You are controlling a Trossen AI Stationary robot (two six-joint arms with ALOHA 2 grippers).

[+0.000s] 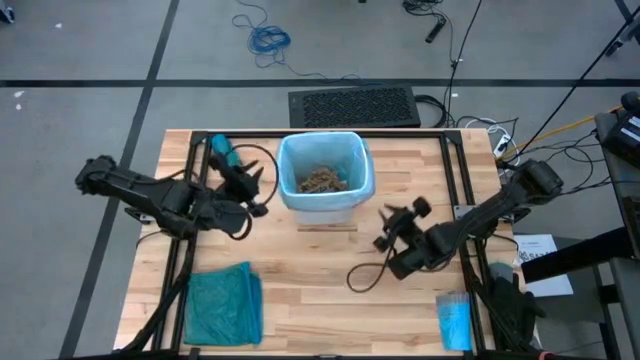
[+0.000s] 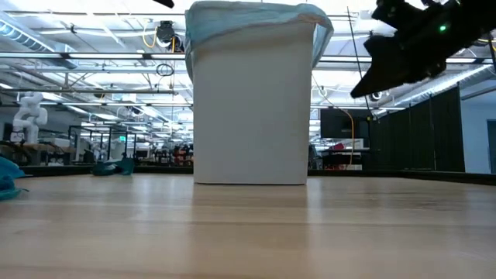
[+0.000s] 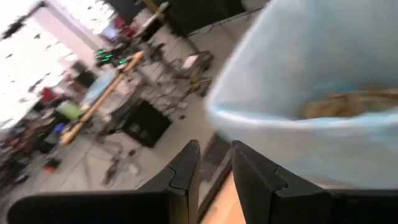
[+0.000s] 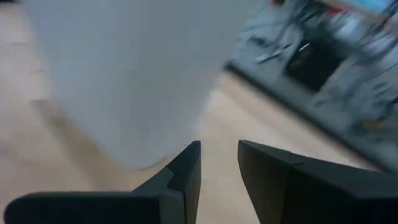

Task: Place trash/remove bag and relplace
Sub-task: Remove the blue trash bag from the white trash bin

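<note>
A white bin (image 1: 325, 205) stands on the table's far middle, lined with the pale blue bag (image 1: 300, 150), whose edge is folded over the bin's rim (image 2: 256, 19). Brown crumpled paper trash (image 1: 322, 180) lies at the bottom inside, also seen in the left wrist view (image 3: 348, 102). My left gripper (image 1: 262, 190) hovers just left of the bin near its rim, fingers slightly open (image 3: 214, 171) with nothing between them. My right gripper (image 1: 388, 222) hovers off the bin's near right corner, facing its white wall (image 4: 124, 74), fingers slightly open (image 4: 219, 162) and empty.
A darker teal-green bag (image 1: 225, 305) lies flat at the table's near left. A small blue packet (image 1: 455, 322) lies near the right front corner. A small teal object (image 1: 220, 150) sits at the far left. Black frame rails (image 1: 185, 230) run along the table's sides.
</note>
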